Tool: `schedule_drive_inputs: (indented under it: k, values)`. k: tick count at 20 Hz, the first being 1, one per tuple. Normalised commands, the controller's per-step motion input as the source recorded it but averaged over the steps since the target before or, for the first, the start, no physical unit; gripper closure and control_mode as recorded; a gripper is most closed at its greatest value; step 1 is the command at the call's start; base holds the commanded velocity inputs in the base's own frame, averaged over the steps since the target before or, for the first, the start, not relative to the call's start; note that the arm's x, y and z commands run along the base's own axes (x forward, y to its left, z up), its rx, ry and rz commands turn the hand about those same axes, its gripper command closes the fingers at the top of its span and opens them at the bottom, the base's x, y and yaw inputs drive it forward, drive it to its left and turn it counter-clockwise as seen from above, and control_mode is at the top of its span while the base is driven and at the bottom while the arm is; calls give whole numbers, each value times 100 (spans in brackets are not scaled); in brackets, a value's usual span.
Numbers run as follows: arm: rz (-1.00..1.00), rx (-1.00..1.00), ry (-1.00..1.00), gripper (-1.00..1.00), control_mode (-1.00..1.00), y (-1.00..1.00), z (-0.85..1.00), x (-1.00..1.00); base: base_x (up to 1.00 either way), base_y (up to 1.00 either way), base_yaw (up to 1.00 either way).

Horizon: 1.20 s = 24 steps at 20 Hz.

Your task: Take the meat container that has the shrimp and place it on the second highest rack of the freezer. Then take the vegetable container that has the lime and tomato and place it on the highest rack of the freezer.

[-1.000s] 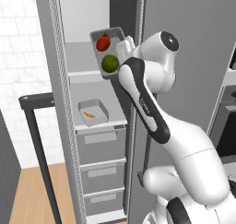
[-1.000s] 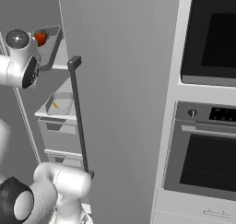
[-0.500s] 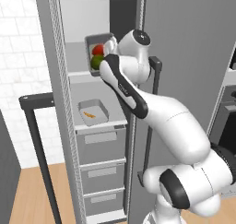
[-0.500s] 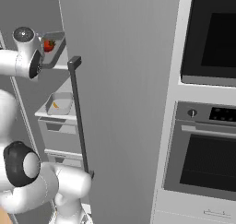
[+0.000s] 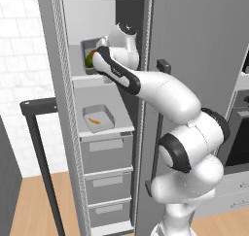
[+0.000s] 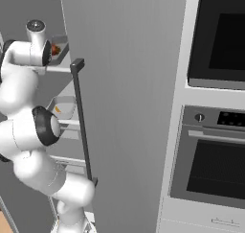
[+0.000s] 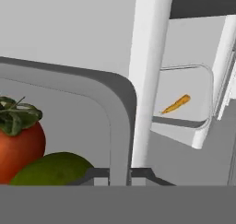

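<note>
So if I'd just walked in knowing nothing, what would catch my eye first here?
Probably the big white arm reaching into the open freezer, its fingers shut on the rim of a grey tray carrying a red tomato and a green lime at the upper shelf. On the shelf below sits a second tray with one small orange shrimp.

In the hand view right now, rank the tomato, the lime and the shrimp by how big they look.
1. tomato and lime: they look about alike, and both are cut off by the frame, so I won't rank them.
2. shrimp: clearly smallest, though it lies farther from the camera, so nearness exaggerates the gap.
</note>
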Motion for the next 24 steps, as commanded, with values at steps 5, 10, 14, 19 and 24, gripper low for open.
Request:
schedule_drive_inputs:
  k: [5,10,14,19,24]
  values:
    - [-3,-7,6,-100,-100,26,0,94,0,0,0]
    - [-12,0,0,-100,-100,0,0,82,0,0,0]
    - [-2,3,-9,-100,-100,10,0,-2,0,0,0]
    - [1,-4,-27,-100,-100,34,-4,-100,0,0,0]
    - [14,-1,-16,-100,-100,0,-58,-100,0,0,0]
